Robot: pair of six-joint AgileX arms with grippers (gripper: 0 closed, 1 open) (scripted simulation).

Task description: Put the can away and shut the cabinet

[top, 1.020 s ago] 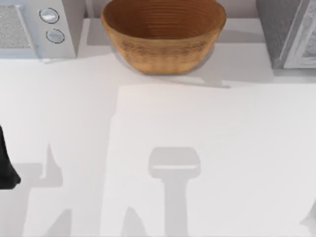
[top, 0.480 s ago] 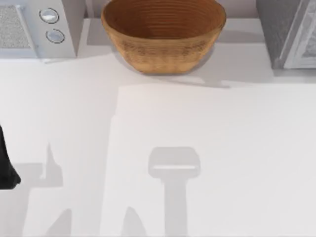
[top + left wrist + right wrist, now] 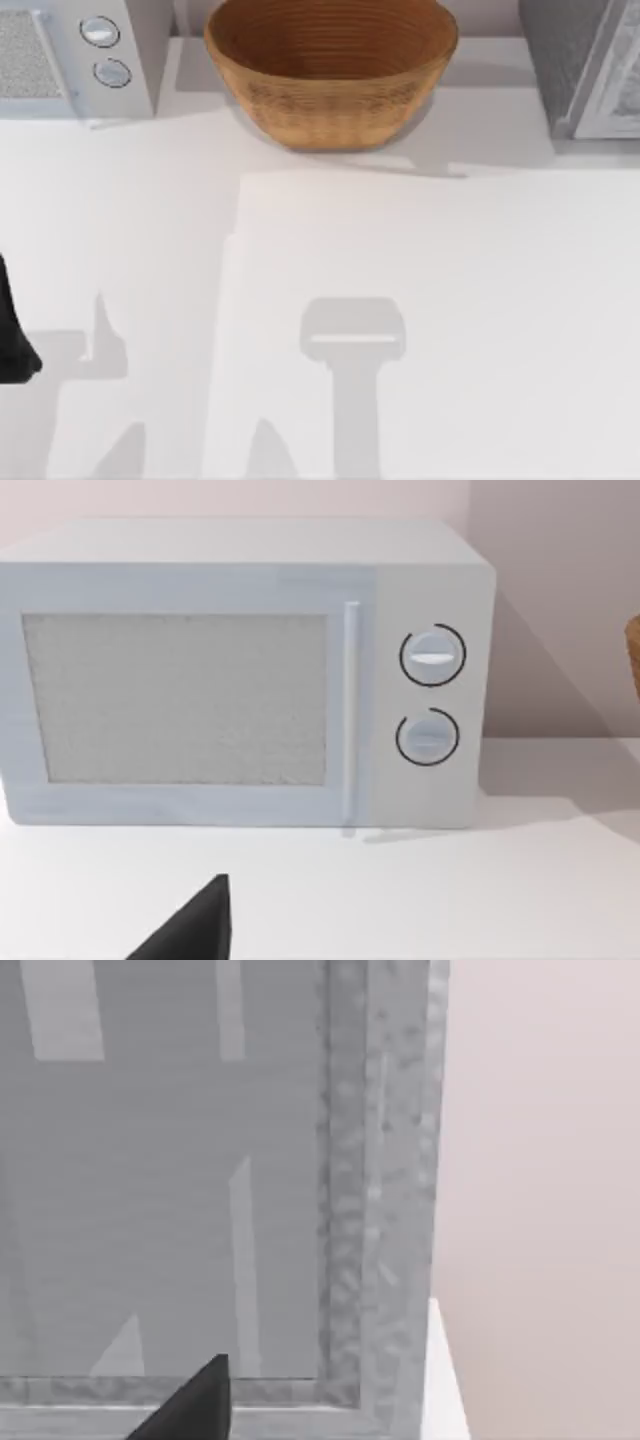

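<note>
The can is out of view. The grey cabinet stands at the table's back right corner, with a paler framed panel along its right side. In the right wrist view the cabinet's flat grey face and speckled frame loom close in front of my right gripper, of which a dark tip shows. My left arm sits at the table's left edge. In the left wrist view a dark tip of my left gripper points toward the microwave. I see nothing held by either gripper.
A white microwave with two round dials stands at the back left, its door shut. A woven brown basket sits at the back middle. The white tabletop stretches across the front.
</note>
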